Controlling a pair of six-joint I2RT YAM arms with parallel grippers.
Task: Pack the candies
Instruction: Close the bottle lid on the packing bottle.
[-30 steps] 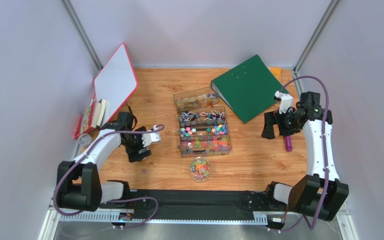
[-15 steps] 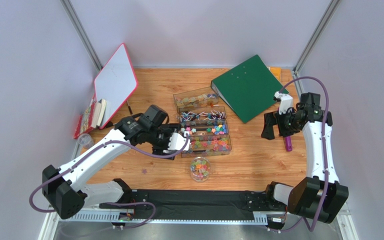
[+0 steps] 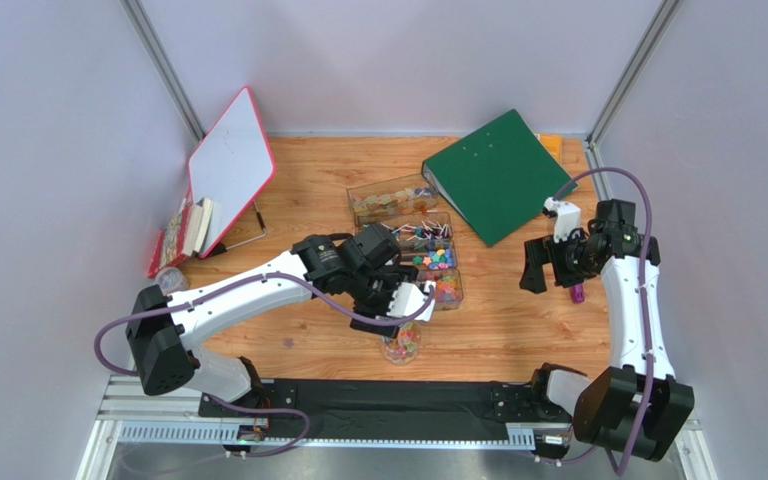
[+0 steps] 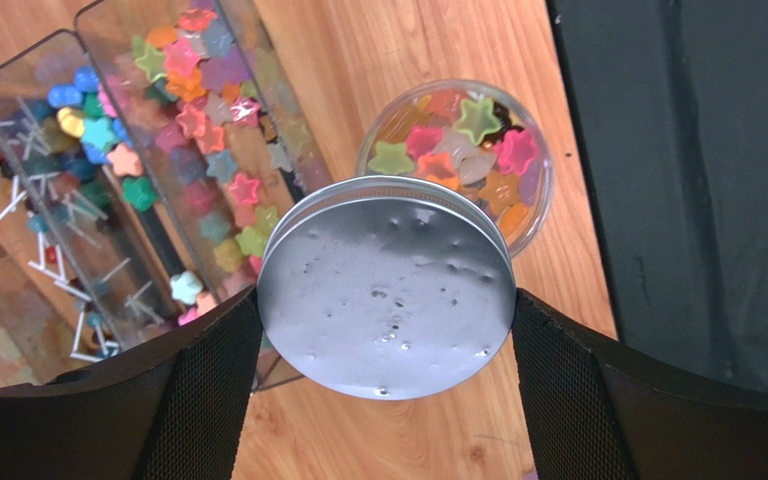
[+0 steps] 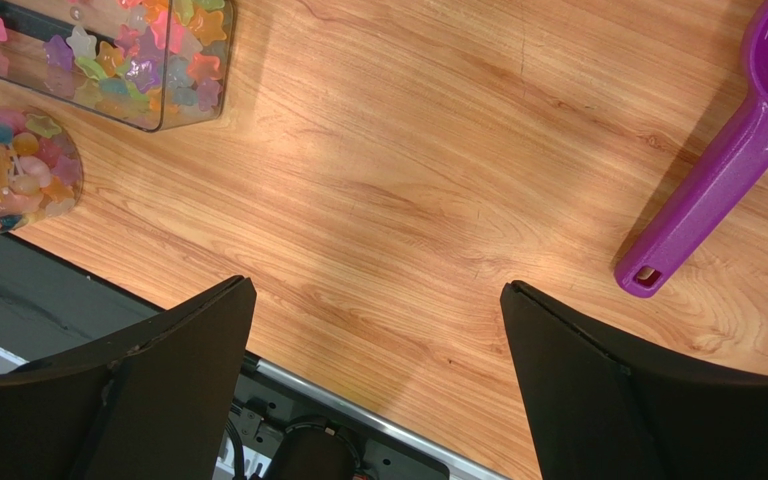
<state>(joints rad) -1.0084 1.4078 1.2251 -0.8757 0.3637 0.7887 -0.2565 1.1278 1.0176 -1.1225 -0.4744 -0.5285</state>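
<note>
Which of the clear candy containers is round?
The small jar at the front, partly under the lid in the left hand; the others are long rectangular boxes.

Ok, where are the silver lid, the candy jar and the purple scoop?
silver lid [image 4: 388,285], left wrist view, middle of its flat face.
candy jar [image 4: 549,178], left wrist view, right rim.
purple scoop [image 5: 703,200], right wrist view, mid-handle.

The candies [image 4: 463,135] were seen as small star-shaped sweets in pink, orange, yellow, green and blue. Some were heaped in a round clear jar [image 4: 546,185] standing uncapped near the front edge of the worktop [image 3: 498,320], partly hidden in the left wrist view by a silver lid [image 4: 388,290]. More were spread loosely in a long clear box [image 4: 283,120] just behind the jar.
</note>
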